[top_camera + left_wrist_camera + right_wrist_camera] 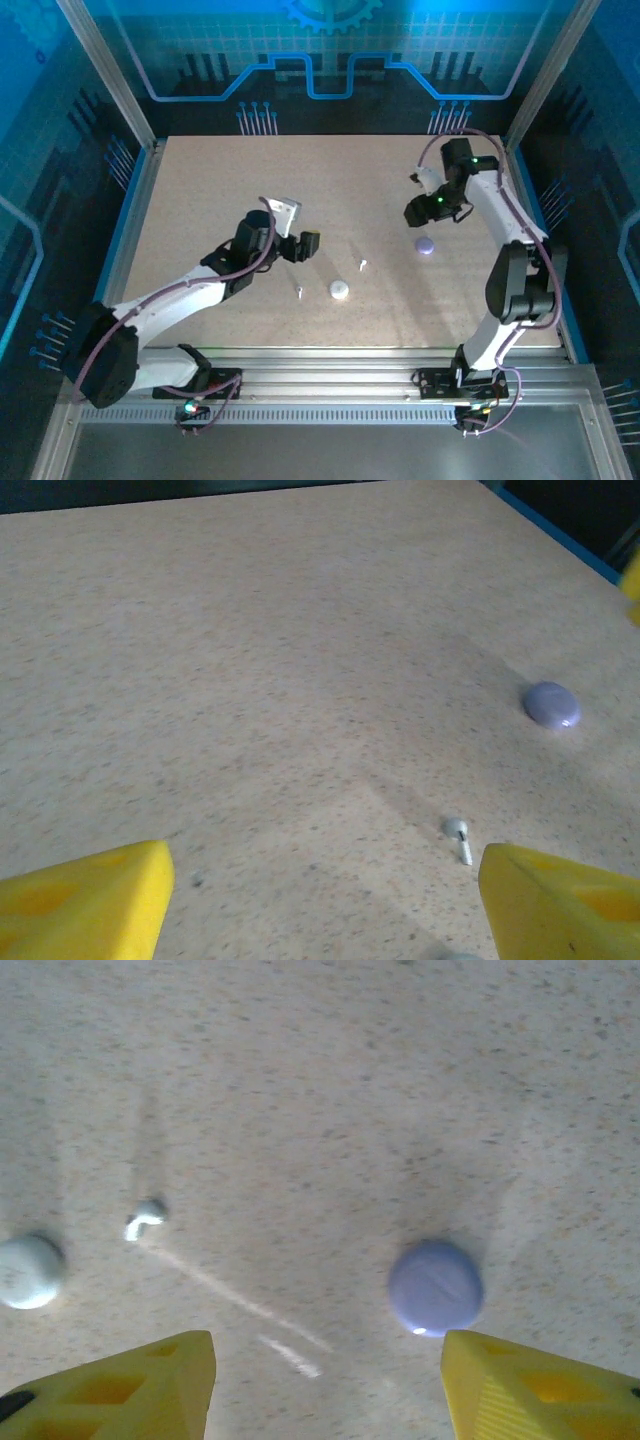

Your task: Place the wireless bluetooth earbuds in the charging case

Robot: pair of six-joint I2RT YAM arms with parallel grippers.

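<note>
White right arm [515, 270] bent, tool [327, 1345] near purple puck [435, 1287]

- A pale, speckled table [200, 200] with a matte, sandy-looking top.
- A blue strip [126, 225] edges its left and right sides.
- Silver metal posts [105, 70] rise at the far corners.
- The back wall [200, 40] is blue, with a glowing circuit-line and gear pattern.
- A ribbed metal rail [330, 385] runs along the near edge.
- Cool bluish light overall.
</note>
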